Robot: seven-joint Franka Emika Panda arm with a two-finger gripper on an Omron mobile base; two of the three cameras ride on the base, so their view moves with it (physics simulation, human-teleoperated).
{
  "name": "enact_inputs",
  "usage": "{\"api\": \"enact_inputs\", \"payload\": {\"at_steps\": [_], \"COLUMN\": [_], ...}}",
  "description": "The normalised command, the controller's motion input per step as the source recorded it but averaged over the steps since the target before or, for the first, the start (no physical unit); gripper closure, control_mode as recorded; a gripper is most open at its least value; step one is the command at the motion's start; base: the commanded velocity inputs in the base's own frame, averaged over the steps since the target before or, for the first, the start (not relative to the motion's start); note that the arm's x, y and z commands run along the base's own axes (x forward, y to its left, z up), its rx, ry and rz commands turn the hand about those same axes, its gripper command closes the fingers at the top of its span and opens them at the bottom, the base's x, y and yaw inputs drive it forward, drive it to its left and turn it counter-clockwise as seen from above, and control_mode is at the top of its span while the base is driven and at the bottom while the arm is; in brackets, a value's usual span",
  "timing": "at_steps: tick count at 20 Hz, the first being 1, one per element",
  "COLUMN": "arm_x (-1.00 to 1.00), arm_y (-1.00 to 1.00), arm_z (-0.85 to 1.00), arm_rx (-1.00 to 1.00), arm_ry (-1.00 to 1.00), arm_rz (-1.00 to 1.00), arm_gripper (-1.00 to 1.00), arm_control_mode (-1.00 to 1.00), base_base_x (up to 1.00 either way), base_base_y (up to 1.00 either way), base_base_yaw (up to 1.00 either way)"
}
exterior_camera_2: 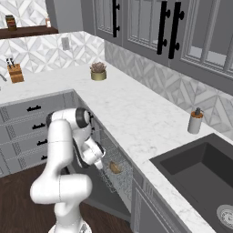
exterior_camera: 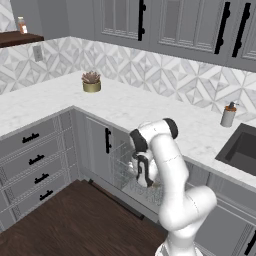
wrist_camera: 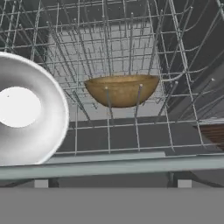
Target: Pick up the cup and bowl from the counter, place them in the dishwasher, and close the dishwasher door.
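In the hand view the shallow round tan-brown wooden-looking bowl (wrist_camera: 121, 89) sat among the silver wire rack's (wrist_camera: 131, 43) tines at centre frame, and the white-insided cup (wrist_camera: 24, 111), apparently on its side, lay at left. The jaws stood wide apart, gripping nothing.

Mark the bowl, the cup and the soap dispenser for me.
bowl (wrist_camera: 121, 90): hand view, outer wall, in the rack.
cup (wrist_camera: 19, 107): hand view, white inside bottom.
soap dispenser (exterior_camera: 228, 117): left base view, grey body.
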Motion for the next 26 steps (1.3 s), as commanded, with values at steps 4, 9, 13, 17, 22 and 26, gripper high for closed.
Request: {"api": "enact_inputs", "payload": {"at_steps": [4, 9, 13, 17, 22, 26], "arm_x": [0.87, 0.95, 0.71, -0.14, -0.37, -0.51], "arm_y": [-0.43, -0.41, -0.08, 0.82, 0.57, 0.55], "arm_z": [-0.44, -0.15, 0.64, 1.00, 1.00, 1.00], "arm_rx": [-0.06, -0.06, -0.18, -0.02, 0.07, 0.07], "arm_ry": [-0.09, -0.01, 0.21, 0.39, 0.17, 0.01], "arm_rz": [-0.08, -0.03, 0.02, 0.08, 0.13, 0.13], "arm_gripper": [-1.00, -1.00, -1.00, -1.00, -1.00, -1.00], "arm_control_mode": [-1.00, -1.00, -1.00, -1.00, -1.00, -1.00], "base_base_x": [0.00, 0.00, 0.00, 0.00, 0.00, 0.00], "base_base_y": [0.00, 0.00, 0.00, 0.00, 0.00, 0.00], "base_base_yaw": [0.00, 0.00, 0.00, 0.00, 0.00, 0.00]}}
